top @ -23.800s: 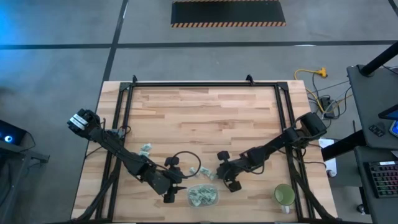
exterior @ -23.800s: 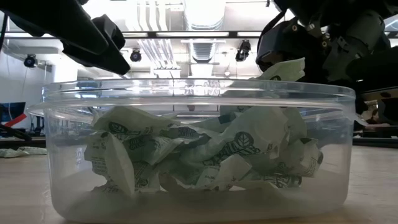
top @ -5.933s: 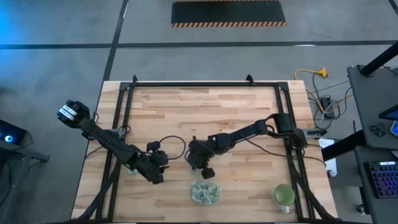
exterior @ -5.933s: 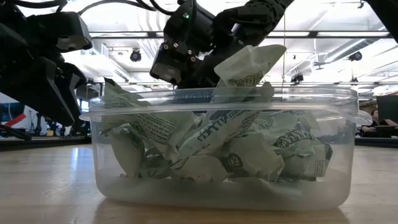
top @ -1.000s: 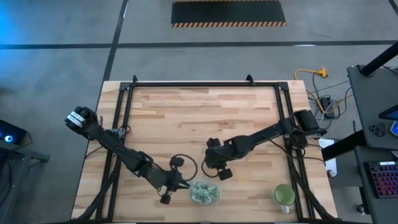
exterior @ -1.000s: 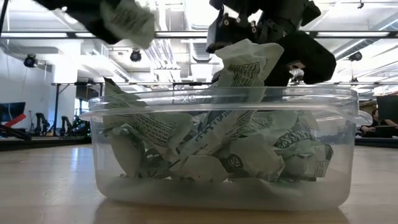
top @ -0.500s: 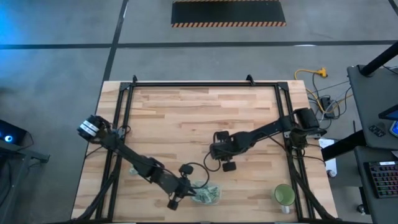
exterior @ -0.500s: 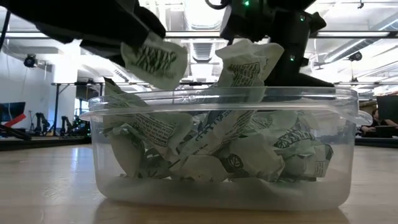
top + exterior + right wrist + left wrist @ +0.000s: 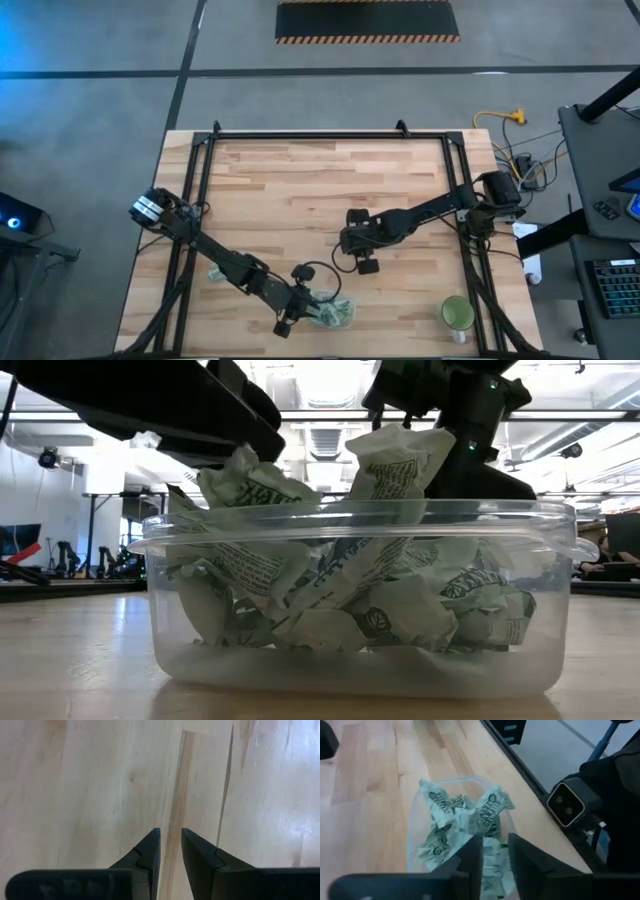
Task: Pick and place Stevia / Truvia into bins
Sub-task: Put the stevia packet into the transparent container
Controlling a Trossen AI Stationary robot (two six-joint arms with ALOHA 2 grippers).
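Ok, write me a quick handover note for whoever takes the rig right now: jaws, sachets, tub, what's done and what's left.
Left gripper: over the tub, jaws slightly parted, nothing seen between them.
Right gripper: over bare wood at mid-table, jaws slightly parted, empty.
Tub: near the table's front edge, heaped with sachets above its rim.
Left to do: one loose sachet lies on the wood beside the left arm.
Green cup: front right, untouched.

The wooden table (image 9: 320, 190) holds a clear tub (image 9: 338, 312) of sachets at its near edge, a green cup (image 9: 457, 313) to its right.
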